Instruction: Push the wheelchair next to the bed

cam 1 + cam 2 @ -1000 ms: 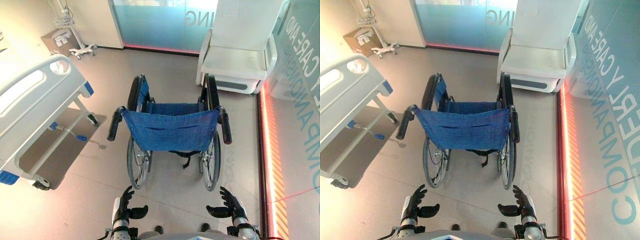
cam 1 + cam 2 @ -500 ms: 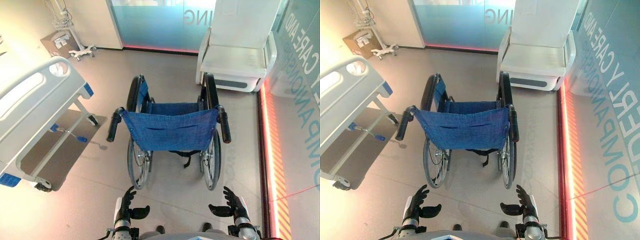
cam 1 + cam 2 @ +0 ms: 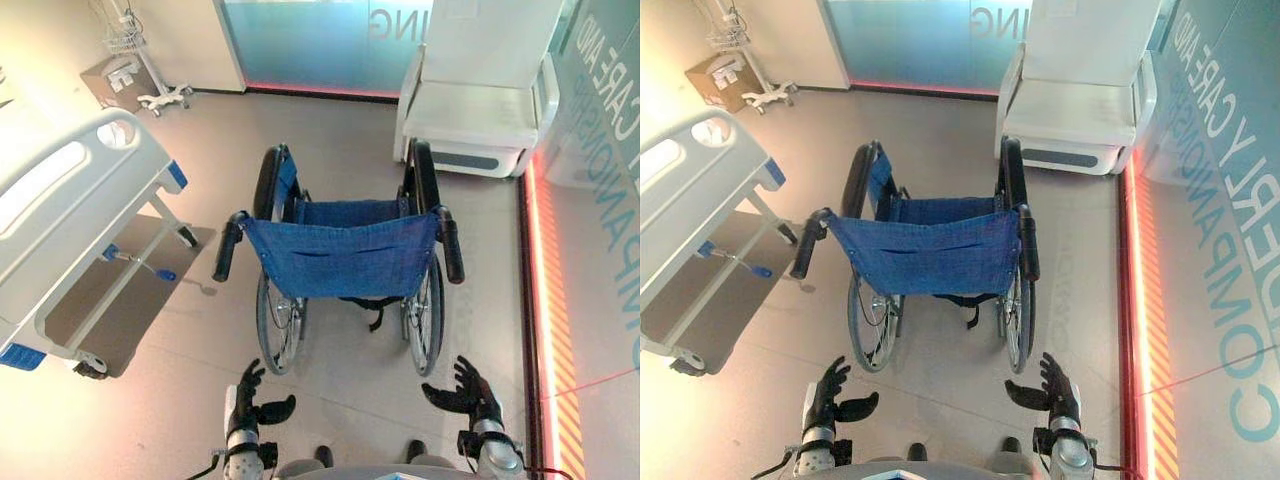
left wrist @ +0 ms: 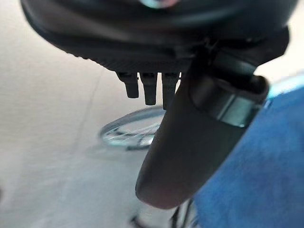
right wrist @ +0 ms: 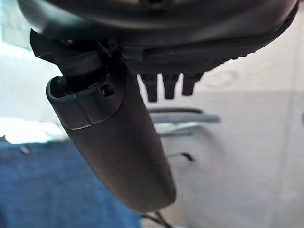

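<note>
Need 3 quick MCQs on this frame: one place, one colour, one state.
1. The bed lies where from the wheelchair?
A. robot's left
B. robot's right
C. behind it

2. The wheelchair's backrest is:
A. red
B. blue
C. green

3. The left robot hand and right robot hand are:
A. shut on the push handles
B. open, short of the push handles
C. holding the wheels

Answers: 1 A, the bed stands at the view's left. 2 B, the cloth is blue. 3 B, fingers spread, floor between them and the chair.
</note>
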Controlling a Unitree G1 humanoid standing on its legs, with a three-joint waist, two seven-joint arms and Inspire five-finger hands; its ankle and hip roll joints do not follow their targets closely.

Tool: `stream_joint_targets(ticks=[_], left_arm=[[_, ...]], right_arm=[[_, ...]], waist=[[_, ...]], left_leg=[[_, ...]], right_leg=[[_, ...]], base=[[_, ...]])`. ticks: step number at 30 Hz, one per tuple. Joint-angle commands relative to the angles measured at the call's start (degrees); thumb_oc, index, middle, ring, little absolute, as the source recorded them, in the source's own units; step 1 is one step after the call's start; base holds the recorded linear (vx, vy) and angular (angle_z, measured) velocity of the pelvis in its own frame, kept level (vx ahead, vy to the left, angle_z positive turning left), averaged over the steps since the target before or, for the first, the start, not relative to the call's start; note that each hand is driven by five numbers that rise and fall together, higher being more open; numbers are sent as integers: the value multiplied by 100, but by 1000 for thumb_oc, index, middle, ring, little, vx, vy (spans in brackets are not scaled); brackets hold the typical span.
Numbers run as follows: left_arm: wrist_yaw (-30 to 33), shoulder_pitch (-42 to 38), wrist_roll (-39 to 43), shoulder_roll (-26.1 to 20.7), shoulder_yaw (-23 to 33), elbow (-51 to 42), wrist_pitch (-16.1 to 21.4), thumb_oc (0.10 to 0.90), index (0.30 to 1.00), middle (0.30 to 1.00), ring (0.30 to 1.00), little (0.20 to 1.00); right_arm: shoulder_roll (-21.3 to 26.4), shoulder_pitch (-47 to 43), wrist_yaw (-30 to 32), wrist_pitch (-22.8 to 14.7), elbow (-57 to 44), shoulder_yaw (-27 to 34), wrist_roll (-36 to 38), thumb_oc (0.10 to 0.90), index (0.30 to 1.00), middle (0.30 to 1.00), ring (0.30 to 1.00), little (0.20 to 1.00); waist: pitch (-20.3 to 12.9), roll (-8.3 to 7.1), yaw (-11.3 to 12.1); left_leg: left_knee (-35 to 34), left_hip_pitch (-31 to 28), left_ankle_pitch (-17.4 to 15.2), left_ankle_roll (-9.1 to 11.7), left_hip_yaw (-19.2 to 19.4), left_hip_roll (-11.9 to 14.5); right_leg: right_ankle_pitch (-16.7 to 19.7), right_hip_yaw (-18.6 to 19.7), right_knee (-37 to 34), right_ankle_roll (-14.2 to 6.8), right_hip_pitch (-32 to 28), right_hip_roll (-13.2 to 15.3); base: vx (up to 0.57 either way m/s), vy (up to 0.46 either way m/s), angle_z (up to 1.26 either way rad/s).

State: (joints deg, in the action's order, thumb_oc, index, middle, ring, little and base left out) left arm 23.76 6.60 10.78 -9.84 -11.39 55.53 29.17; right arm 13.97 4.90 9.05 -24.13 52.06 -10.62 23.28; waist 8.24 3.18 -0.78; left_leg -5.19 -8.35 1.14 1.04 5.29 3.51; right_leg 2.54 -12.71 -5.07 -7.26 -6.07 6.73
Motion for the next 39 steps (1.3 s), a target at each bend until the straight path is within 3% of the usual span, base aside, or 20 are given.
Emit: stream_joint_targets(ticks=[1,7,17,25,30,32,39], left_arm=[[512,-474,326,-386,573,-437,576,800,900,900,900,900],[1152,-432,-501,-775,992,-1378,657,800,900,900,900,900],[2238,-791,-279,-921,1624,-2039,947,800,900,900,900,900],[2197,-1004,-17,-1043,2040,-2944,1310,800,900,900,900,900],[2287,-1319,-27,-1254,2006,-3206,1101,800,900,900,900,900],[2297,-1620,-31,-1453,1958,-3268,863,800,900,900,900,900],[1979,-2158,421,-1769,1859,-3307,686,800,900,900,900,900]], right_arm=[[293,-428,56,-310,-727,301,261,800,900,900,900,900],[621,-421,372,-382,-1570,725,212,800,900,900,900,900],[933,-912,871,-560,-2665,1209,187,800,900,900,900,900],[1027,-1150,1159,-490,-3628,1425,94,800,900,900,900,900],[1129,-1409,1322,-441,-3924,1385,44,800,900,900,900,900],[1225,-1669,1316,-310,-4078,1318,69,800,900,900,900,900],[1418,-2219,1338,115,-4046,1140,66,800,900,900,900,900]], waist=[[106,-176,26],[84,-225,38],[-39,-198,7],[-127,-196,5],[-179,-184,-3],[-221,-179,-21],[-292,-185,-24]], left_leg=[[57,74,-351,-89,-17,-71],[30,50,-336,-72,-13,-58],[19,56,-361,-44,-78,-50],[19,78,-348,-21,-95,-35],[19,79,-356,-13,-109,-43],[19,72,-357,-14,-108,-51],[19,42,-368,2,-111,-57]], right_leg=[[-424,62,455,217,86,77],[-415,63,461,218,79,81],[-453,103,395,222,57,96],[-478,124,350,237,39,106],[-484,142,327,238,29,101],[-498,164,321,249,16,90],[-513,179,288,255,-36,68]], base=[[0,0,0],[0,0,0],[0,0,0],[0,0,0],[0,0,0],[0,0,0],[0,0,0]])
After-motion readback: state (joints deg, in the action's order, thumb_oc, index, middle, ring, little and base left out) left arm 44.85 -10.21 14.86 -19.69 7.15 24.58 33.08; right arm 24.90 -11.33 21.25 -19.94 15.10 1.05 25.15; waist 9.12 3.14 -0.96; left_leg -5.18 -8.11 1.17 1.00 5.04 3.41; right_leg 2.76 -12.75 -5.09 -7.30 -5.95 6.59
